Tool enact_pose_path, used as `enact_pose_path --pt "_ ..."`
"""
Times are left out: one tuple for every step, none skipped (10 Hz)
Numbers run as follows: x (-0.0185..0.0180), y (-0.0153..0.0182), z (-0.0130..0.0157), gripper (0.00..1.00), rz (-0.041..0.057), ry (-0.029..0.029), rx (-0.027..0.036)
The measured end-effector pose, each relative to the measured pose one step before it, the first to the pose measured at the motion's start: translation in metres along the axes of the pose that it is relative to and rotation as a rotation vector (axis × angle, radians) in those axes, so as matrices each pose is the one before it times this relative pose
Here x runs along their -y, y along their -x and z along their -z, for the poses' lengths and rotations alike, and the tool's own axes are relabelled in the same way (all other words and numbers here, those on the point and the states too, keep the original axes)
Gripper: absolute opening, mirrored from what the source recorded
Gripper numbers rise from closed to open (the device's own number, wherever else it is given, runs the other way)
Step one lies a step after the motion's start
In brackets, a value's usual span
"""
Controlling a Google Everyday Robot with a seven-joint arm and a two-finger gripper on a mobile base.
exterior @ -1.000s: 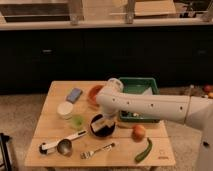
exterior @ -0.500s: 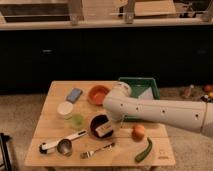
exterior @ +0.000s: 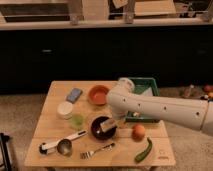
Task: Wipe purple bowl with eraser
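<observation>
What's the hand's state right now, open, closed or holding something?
Hand: at the small whitish-tan rectangular eraser inside the round dark purple bowl; open or closed cannot be told.

Gripper [exterior: 111,124] at purple bowl [exterior: 96,132], hemmed by green cup [exterior: 76,120] and fruit [exterior: 138,131]

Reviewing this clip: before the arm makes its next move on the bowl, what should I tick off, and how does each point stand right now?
1. Eraser inside the purple bowl: ok, it sits over the bowl's interior.
2. Gripper at the work spot: ok, it is down at the bowl's right side, next to the eraser.
3. Firm hold on the eraser: cannot tell.
4. Bowl upright on the table: ok.
5. Green cup out of the stroke path: ok, it is near the bowl's left side but looks apart.
6. Orange fruit out of the way: ok, it lies to the right, apart from the bowl.
</observation>
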Motion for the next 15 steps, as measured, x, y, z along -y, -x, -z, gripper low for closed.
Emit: enact_pose_path --pt "0.00795 0.00586 0.00037 0.04 0.00891 -0.00400 0.00362" --pt "0.00751 0.00536 -0.00071 0.04 0.00853 -0.00199 0.00257" --pt "0.00435 0.00596 -0.00104 0.04 0.01249 0.00090 0.00485" --pt "0.00219 0.00895 -0.00255 0.04 0.02094 0.00420 0.00782" --pt "-0.00091 0.00541 -0.00094 0.04 0.01612 0.00285 0.00742" --pt "-0.00223 0.00725 -0.00044 0.04 0.01927 -0.00006 0.00991" --pt "-0.00266 0.00433 0.00090 0.04 0.01065 -0.00085 0.00610" --pt "-0.00718 0.00376 0.00350 0.04 0.01495 -0.00202 0.00097" --pt "-0.00405 0.00137 0.00246 0.04 0.00569 -0.00044 -0.00106" --pt "-0.00599 0.00282 0.00365 0.04 0.01024 0.00059 -0.00208" --pt "-0.00346 0.00044 0.00141 0.04 0.00311 0.00179 -0.00187" --pt "-0.00462 -0.00310 0.00113 0.04 -0.00250 0.00265 -0.00316" --pt "-0.00373 -0.00399 0.00015 0.04 -0.00619 0.00315 -0.00321" --pt "-0.00498 -0.00739 -0.00027 0.04 -0.01338 0.00638 -0.00656" --pt "-0.00443 -0.00924 -0.00054 0.04 -0.01454 0.00618 -0.01044"
